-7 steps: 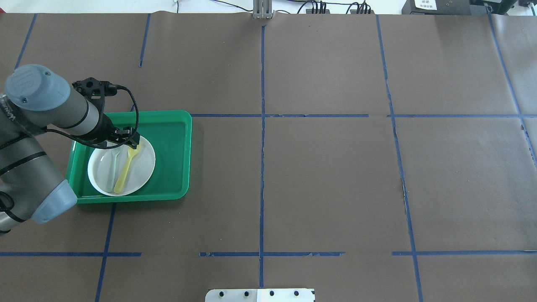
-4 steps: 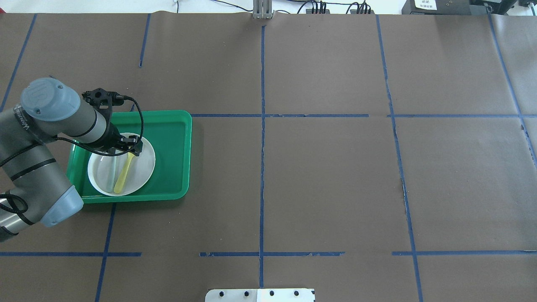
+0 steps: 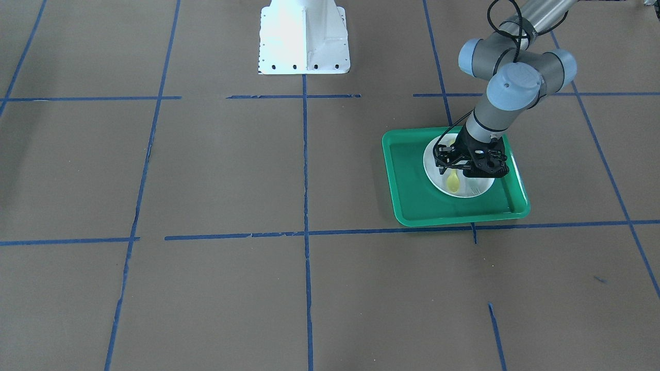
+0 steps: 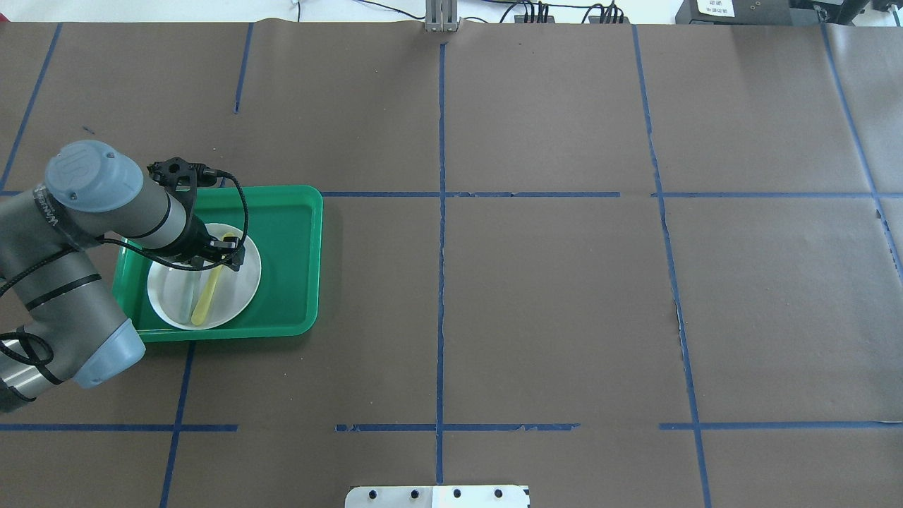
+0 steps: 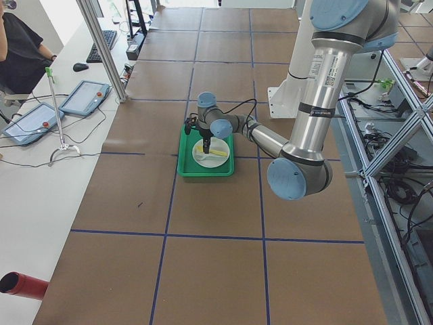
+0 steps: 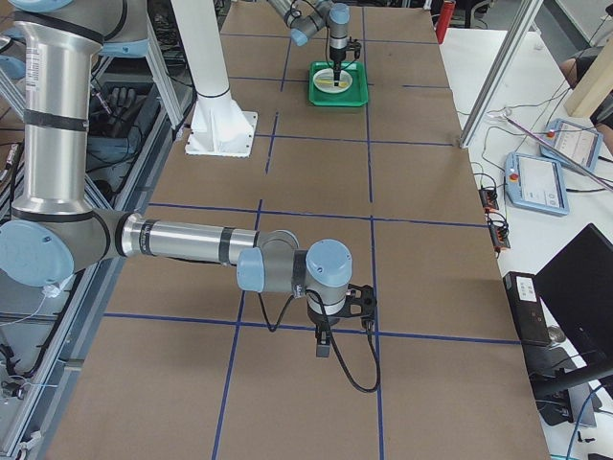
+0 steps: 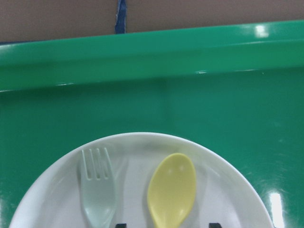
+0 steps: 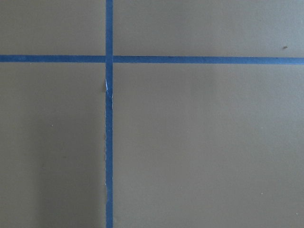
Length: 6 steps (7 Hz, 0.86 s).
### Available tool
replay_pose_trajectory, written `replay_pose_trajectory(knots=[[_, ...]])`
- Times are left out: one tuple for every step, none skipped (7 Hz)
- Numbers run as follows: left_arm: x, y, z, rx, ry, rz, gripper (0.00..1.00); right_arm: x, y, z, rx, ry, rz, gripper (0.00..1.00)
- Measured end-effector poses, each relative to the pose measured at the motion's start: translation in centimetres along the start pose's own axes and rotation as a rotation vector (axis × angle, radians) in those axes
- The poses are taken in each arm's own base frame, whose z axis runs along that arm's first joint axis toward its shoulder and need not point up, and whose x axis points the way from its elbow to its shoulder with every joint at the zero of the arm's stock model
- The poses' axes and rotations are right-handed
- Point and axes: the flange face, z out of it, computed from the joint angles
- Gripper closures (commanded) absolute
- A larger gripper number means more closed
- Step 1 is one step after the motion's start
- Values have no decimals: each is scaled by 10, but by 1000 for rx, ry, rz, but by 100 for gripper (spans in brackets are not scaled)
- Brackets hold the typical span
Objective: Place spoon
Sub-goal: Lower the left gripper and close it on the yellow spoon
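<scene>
The yellow spoon (image 4: 207, 298) lies on a white plate (image 4: 240, 283) in a green tray (image 4: 291, 233), next to a pale grey-green fork (image 4: 185, 296). My left gripper (image 4: 220, 259) is low over the plate, above the spoon's bowl end. In the left wrist view the spoon bowl (image 7: 172, 190) and the fork (image 7: 98, 190) lie on the plate (image 7: 232, 190), and my two fingertips stand wide apart either side of the spoon, so the left gripper (image 7: 166, 226) is open. My right gripper (image 6: 324, 347) shows only in the exterior right view; I cannot tell its state.
The tray (image 3: 412, 175) sits on brown paper marked with blue tape lines. The robot's white base (image 3: 304, 36) stands at the table's near edge. The right wrist view shows only paper and tape.
My left arm has moved the gripper from the plate's far rim toward its middle, over the spoon. The spoon, fork and plate have not moved.
</scene>
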Motion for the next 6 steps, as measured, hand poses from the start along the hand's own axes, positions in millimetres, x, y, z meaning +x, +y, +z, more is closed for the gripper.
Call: replay_pose_trajectory(knots=[[1, 2, 2, -5, 0, 4, 36, 0, 0, 0, 0, 0, 0, 0], [2, 4, 5, -10, -2, 6, 39, 0, 0, 0, 0, 0, 0, 0], [2, 5, 6, -12, -3, 7, 44, 0, 0, 0, 0, 0, 0, 0], [1, 6, 7, -14, -5, 8, 55, 0, 0, 0, 0, 0, -1, 0], [0, 6, 7, -15, -6, 8, 67, 0, 0, 0, 0, 0, -1, 0], [-1, 7, 8, -16, -7, 8, 77, 0, 0, 0, 0, 0, 0, 0]])
